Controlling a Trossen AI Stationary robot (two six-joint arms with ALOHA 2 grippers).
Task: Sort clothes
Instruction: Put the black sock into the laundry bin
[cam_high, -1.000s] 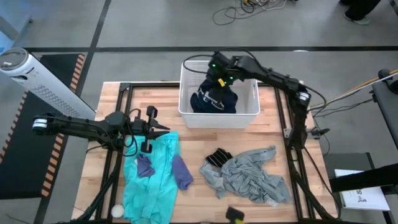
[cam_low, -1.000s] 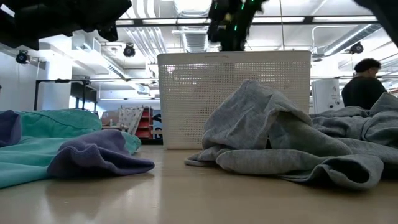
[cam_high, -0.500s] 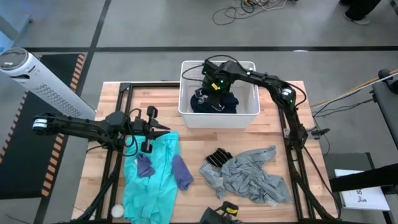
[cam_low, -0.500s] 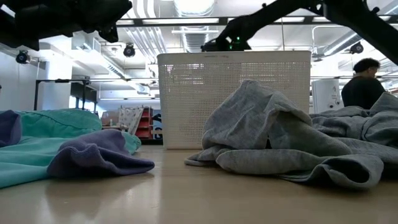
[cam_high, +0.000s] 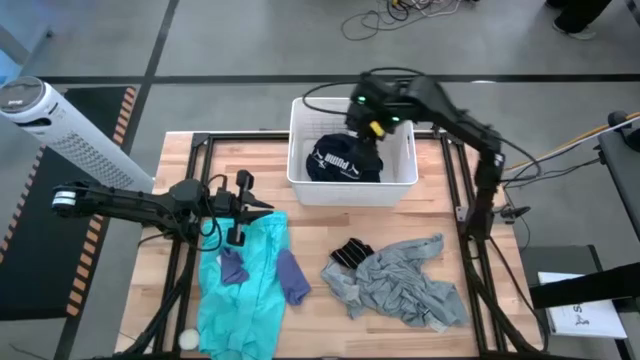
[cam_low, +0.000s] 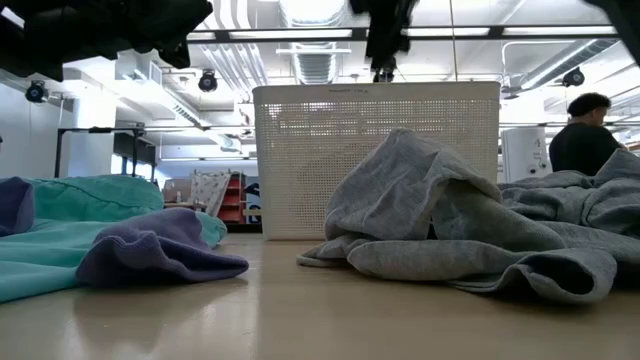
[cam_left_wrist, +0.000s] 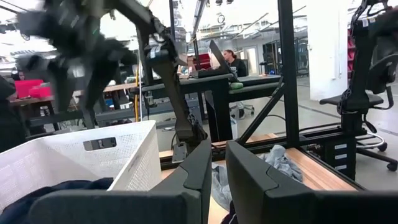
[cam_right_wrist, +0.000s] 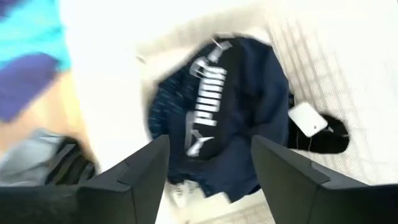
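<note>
The white basket (cam_high: 400, 185) stands at the table's far middle. In it lies the dark white-printed garment (cam_high: 343, 160), spread out with its print up (cam_right_wrist: 208, 112), over a navy patterned piece (cam_right_wrist: 163, 106). My right gripper (cam_right_wrist: 208, 168) hangs open above the basket (cam_high: 372, 125), with nothing between its fingers. The turquoise garment (cam_high: 245, 290) lies at the near left with two purple pieces (cam_high: 232, 268) (cam_high: 293, 277) on it. The grey garment (cam_high: 405, 285) lies crumpled at the near right. My left gripper (cam_high: 265, 208) is shut and waits above the turquoise garment's far edge.
A black striped item (cam_high: 350, 253) lies at the grey garment's far left edge. A small white ball (cam_high: 188, 340) sits at the near left corner. A white tower appliance (cam_high: 60, 125) stands off the table's left side. A person (cam_low: 585, 135) stands in the room behind.
My right gripper dipped into the basket with the dark garment, let go of it and rose above the rim, shifting toward the table's right. The garment, bunched under the fingers before, now lies spread in the basket with its white print showing.
</note>
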